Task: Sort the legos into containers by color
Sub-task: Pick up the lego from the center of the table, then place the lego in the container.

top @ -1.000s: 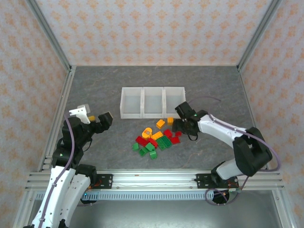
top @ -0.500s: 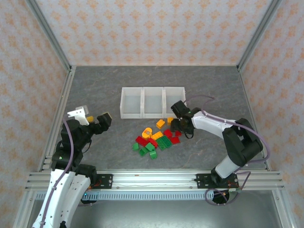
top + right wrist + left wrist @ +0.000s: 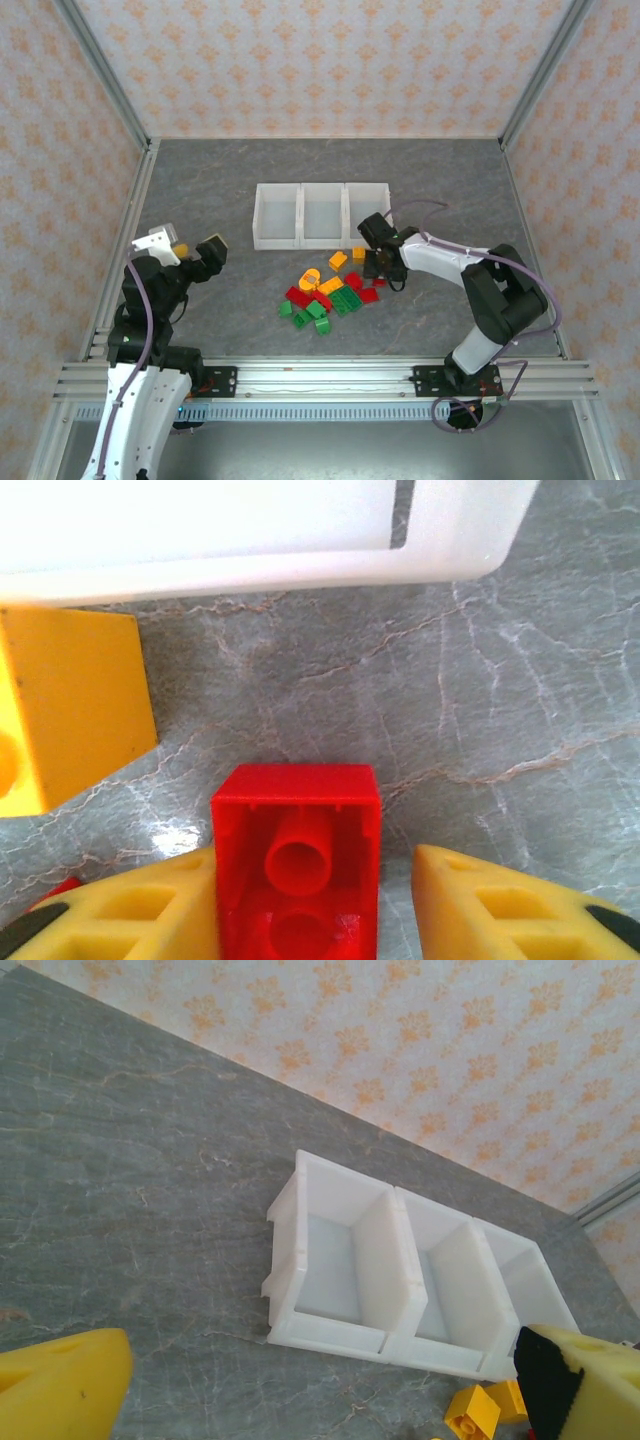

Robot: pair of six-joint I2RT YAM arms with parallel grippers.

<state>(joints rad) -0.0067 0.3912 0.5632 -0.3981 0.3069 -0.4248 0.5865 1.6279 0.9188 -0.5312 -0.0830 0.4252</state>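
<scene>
Bins [image 3: 322,215] empty from above; legos [image 3: 325,290] heaped just in front, table [image 3: 200,180] open all round. Left gripper [image 3: 195,250] wide, well apart. Left wrist: compartments bare. Right wrist: right gripper [image 3: 315,910] straddles red brick [image 3: 297,830], one pad touching, other apart, bin wall [image 3: 250,530] near.

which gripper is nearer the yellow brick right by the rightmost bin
Right. The right gripper is down at table level just beside the yellow brick, with a red brick between its jaws. The left gripper is far off to the brick's left, wide open.
</scene>
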